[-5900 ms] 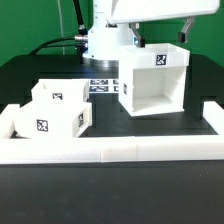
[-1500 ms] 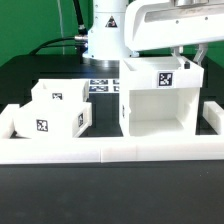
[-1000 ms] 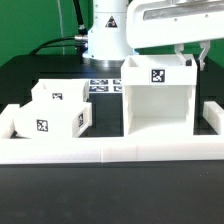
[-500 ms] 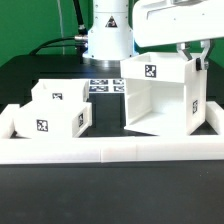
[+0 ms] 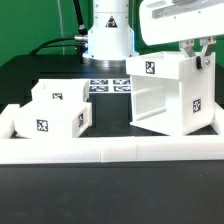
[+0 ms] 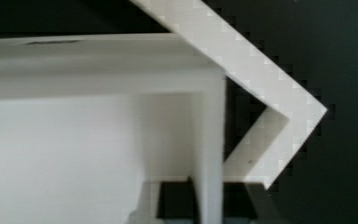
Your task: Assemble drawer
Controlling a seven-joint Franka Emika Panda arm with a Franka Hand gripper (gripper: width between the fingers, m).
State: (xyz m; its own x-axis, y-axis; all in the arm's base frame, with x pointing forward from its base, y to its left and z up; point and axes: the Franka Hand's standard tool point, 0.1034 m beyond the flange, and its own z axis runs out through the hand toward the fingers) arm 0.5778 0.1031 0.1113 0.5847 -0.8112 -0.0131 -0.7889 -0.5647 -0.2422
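**Exterior view.** A tall white plastic cabinet shell with an open front (image 5: pixel 165 95) stands on the black table (image 5: pixel 110 190), on the exterior view's right. It is turned so that the open front faces the exterior view's left and a tagged side wall faces the camera. Square black-and-white tags show on its top front band and on that side wall. The claw (image 5: pixel 196 55) sits at the shell's upper right corner. Its dark fingers (image 5: pixel 204 62) stand on either side of the top edge, clamped on the shell. On the exterior view's left, well apart from the shell, two small white open-topped drawer boxes (image 5: pixel 45 122) rest together. One is just behind the other, and each bears a tag. A low white rail (image 5: pixel 110 152) runs across the table, with raised ends at both sides. The shell's base is close behind this rail. The marker board (image 5: pixel 103 86) lies flat farther back, between the drawer boxes and the shell. The white arm base (image 5: pixel 108 30) rises behind it.

**Wrist view.** White panels of the shell (image 6: pixel 87 60) fill most of the frame at close range. One slanted edge crosses the black table surface (image 6: pixel 327 40). The dark fingertips show at the bottom, on the shell's edge.
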